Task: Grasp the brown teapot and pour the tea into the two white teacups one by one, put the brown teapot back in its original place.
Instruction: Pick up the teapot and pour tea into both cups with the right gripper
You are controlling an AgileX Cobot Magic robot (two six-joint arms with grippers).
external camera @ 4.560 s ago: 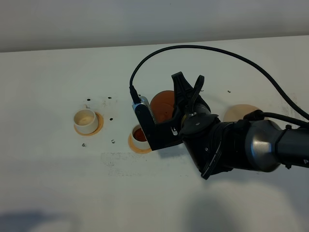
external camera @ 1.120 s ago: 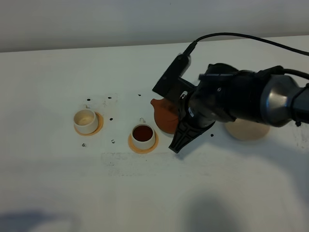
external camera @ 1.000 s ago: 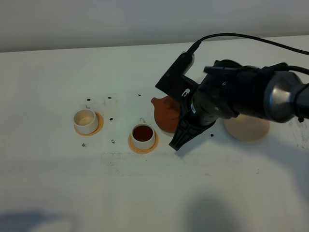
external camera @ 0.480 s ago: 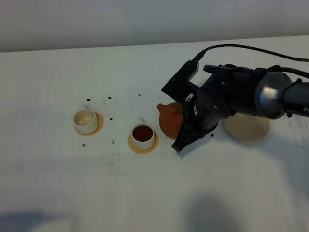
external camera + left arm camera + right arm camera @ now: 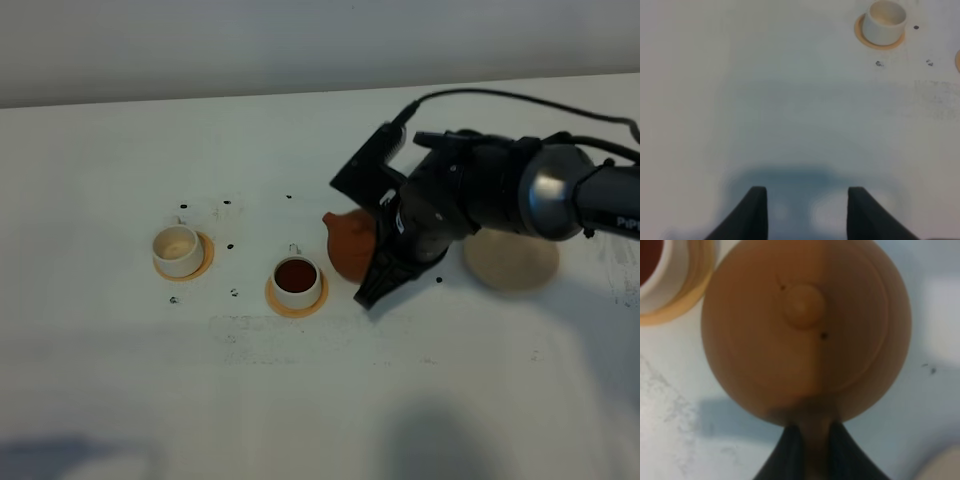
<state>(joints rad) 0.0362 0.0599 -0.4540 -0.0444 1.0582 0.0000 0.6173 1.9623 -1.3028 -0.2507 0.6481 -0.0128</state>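
My right gripper [image 5: 372, 262] is shut on the loop handle of the brown teapot [image 5: 349, 245], which sits level, spout toward the cups. In the right wrist view the lid and knob of the teapot [image 5: 805, 330] fill the frame, with the gripper [image 5: 812, 447] pinching the handle. Just left of the pot, one white teacup [image 5: 296, 279] holds dark tea [image 5: 296, 273]. The other teacup [image 5: 177, 249], farther left, looks empty inside, as it does in the left wrist view [image 5: 884, 21]. The beige disc [image 5: 515, 264] lies bare to the right of the arm. My left gripper [image 5: 807, 202] hangs open over bare table.
Each cup stands on an orange-tan coaster [image 5: 207, 258] [image 5: 274, 298]. Small dark specks [image 5: 229, 246] dot the white table [image 5: 320, 400] around the cups. The right arm's cable [image 5: 500, 97] arcs over the far side.
Earlier the teapot was tipped over the near cup; it is level now. Over the last second the right gripper carried it slightly right, away from the filled cup. The left gripper has not moved.
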